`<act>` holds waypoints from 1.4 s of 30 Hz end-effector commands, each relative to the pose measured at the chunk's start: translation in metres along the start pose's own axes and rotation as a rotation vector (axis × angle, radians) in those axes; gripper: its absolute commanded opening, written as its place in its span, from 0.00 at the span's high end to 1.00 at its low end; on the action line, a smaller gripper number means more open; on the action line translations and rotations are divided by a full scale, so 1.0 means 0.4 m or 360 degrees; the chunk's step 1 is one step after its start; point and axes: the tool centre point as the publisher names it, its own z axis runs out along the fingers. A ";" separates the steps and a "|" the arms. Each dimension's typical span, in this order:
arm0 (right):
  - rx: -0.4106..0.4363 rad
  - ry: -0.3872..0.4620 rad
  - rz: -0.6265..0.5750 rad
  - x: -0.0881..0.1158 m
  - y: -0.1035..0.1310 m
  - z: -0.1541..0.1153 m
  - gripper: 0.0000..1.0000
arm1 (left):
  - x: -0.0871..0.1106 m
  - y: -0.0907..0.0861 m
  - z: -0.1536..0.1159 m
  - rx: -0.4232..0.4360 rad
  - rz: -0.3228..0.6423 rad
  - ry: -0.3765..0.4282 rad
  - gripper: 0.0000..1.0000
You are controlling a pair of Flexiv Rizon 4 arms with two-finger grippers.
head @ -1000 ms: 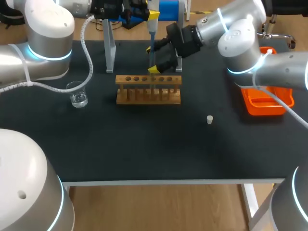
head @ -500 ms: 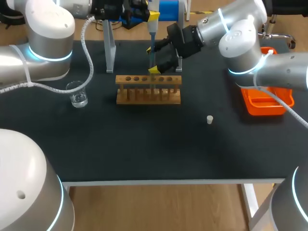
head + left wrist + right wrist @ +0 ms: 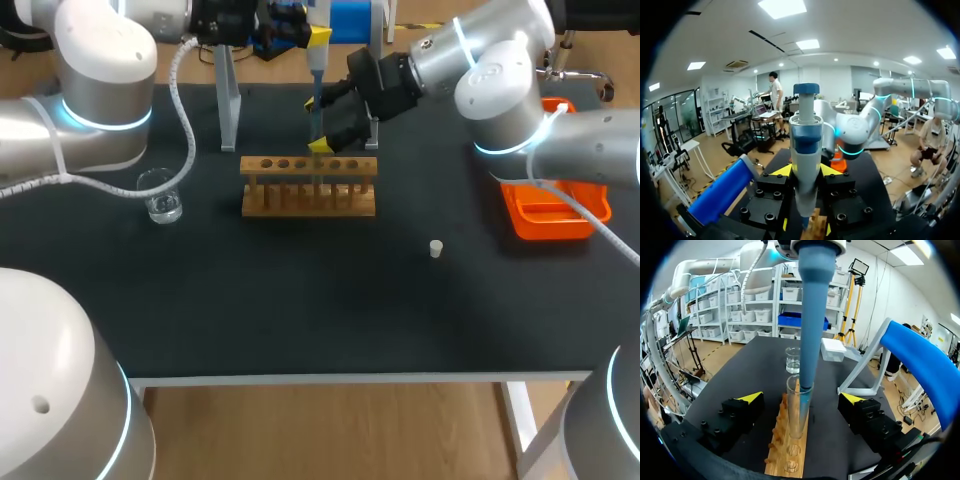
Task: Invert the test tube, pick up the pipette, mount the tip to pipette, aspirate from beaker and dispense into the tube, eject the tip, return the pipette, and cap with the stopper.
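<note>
The left end effector (image 3: 806, 171) is closed on the pipette (image 3: 806, 145) and holds it upright above the wooden rack (image 3: 308, 186). Its blue tip (image 3: 810, 325) reaches into the mouth of the test tube (image 3: 798, 410) standing in the rack. The right end effector (image 3: 801, 398) is wide open, its fingers (image 3: 751, 398) on either side of the tube, not touching it. From the rack, the beaker (image 3: 160, 196) is at 9 o'clock and the stopper (image 3: 435, 248) at 4 o'clock.
</note>
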 end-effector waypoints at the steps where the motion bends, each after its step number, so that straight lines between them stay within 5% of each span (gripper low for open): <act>1: 0.0006 0.0004 0.0002 0.000 0.002 -0.004 0.00 | -0.002 0.005 0.003 0.0006 -0.0003 -0.0003 1.00; 42: 0.0006 0.0004 0.0002 0.000 0.002 -0.004 0.00 | -0.010 0.036 0.000 0.0057 -0.0072 -0.0033 1.00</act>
